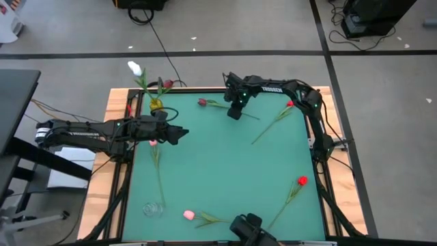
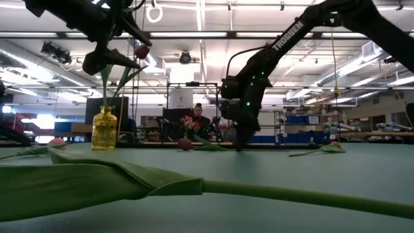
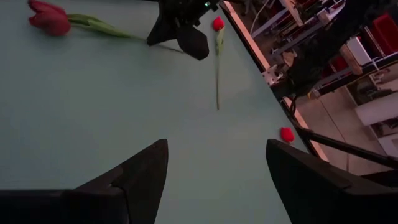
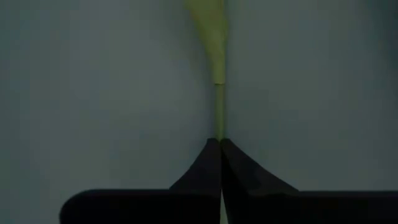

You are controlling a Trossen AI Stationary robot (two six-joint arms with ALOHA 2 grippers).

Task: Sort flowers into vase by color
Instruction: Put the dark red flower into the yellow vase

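We see a dark maroon tulip (image 1: 202, 102) lying flat near the far edge, two red tulips (image 1: 289, 104) (image 1: 302, 181) at right, two pink ones (image 1: 188, 215) (image 1: 153, 143), white (image 1: 134, 67) and maroon (image 1: 168, 84) standing in the yellow vase (image 1: 156, 105).

Matt green tabletop (image 1: 218, 164), glossy yellow vase (image 2: 104, 129)

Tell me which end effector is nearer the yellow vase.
Left. The left end effector hangs just beside the yellow vase, open and empty. The right end effector is farther across the table, shut on the maroon tulip stem.
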